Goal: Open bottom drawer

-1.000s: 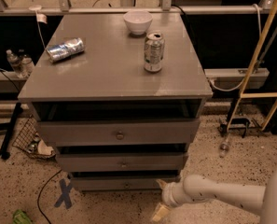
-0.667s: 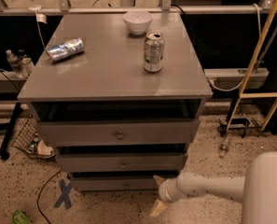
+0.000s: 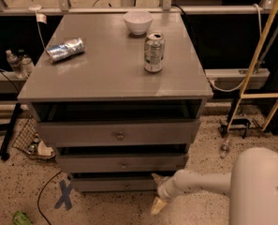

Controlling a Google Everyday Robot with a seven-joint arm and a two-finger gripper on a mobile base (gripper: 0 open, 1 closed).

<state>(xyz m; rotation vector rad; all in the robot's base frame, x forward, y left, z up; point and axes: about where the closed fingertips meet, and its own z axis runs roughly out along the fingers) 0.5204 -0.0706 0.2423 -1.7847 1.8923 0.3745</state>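
Note:
The bottom drawer (image 3: 113, 183) is the lowest grey front of the cabinet, a long low panel with a small round knob (image 3: 127, 186) at its middle. It stands slightly out from the cabinet body, like the middle drawer (image 3: 122, 162) and top drawer (image 3: 119, 133) above it. My gripper (image 3: 157, 191) reaches in from the right on a white arm (image 3: 199, 182). It sits at the right end of the bottom drawer front, to the right of the knob. Its tan fingers (image 3: 158, 205) are spread one above the other, open and empty.
On the cabinet top (image 3: 106, 74) stand a white bowl (image 3: 138, 21) and an upright can (image 3: 154, 52), and a crushed can (image 3: 65, 49) lies there too. On the floor are a blue tape X (image 3: 63, 194), a wire basket (image 3: 28, 142) and cables at the left. A yellow frame (image 3: 265, 55) stands at the right.
My gripper and arm have moved left and slightly down, closer to the right end of the bottom drawer. The drawers have not moved.

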